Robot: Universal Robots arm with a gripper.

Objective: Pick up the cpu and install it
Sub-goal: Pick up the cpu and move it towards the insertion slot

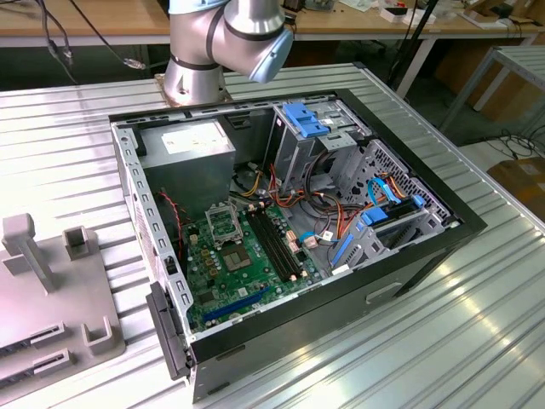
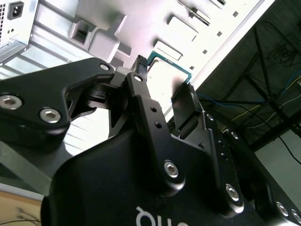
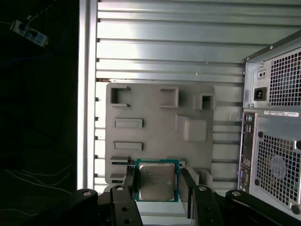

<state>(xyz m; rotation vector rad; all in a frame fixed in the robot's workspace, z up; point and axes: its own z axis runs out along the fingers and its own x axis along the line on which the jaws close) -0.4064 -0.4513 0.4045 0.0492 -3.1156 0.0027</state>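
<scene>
I am holding the cpu (image 3: 156, 182) in my end effector (image 3: 159, 173). The two black fingers (image 3: 130, 188) are pressing on two opposite edges of it, so the end effector is closed just to the width of the chip. The cpu is sitting flat between them, its silvery lid facing the first wrist view and a thin green border showing around it. It is hanging above the grey fixture plate (image 3: 155, 117), over the part with the small slots. The plate is lying on the ribbed metal desk (image 3: 164, 42), just beside the rear of the computer case (image 3: 275, 141). In the exterior view my arm (image 1: 226, 38) is standing behind the case, which is lying open on its side with the green motherboard (image 1: 226, 273) showing inside. The square metal-framed socket (image 1: 223, 223) on that board is sitting near the grey power supply (image 1: 189, 149).
</scene>
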